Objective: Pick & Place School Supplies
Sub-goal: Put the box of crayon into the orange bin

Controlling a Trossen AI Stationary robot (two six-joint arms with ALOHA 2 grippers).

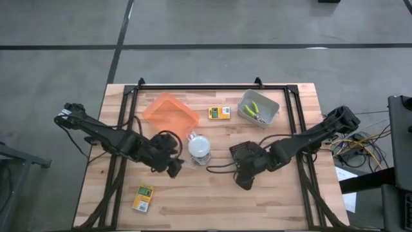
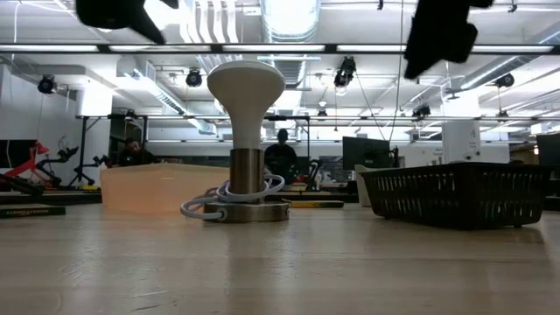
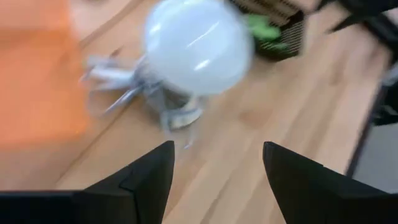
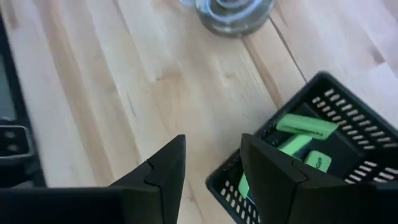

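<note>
Several bright green chunks (image 4: 305, 140) lie in the black basket (image 1: 244, 153) near the table's middle. One yellow-and-green box (image 1: 219, 113) lies flat on the wood at the back, and another (image 1: 143, 198) near the front left. Yellow-green handled tools (image 1: 256, 111) rest in the grey tray (image 1: 259, 108). My right gripper (image 4: 211, 155) hangs open above the basket's near rim, nothing between its fingers. My left gripper (image 3: 217, 162) is open in the air, left of the white domed object (image 1: 199, 147) and pointing at it.
An orange tray (image 1: 170, 111) sits at the back left, close to the domed object and its coiled cord (image 2: 206, 206). Black frame rails (image 1: 212, 87) run along the table's back and sides. Bare wood lies along the near edge (image 1: 225, 212).
</note>
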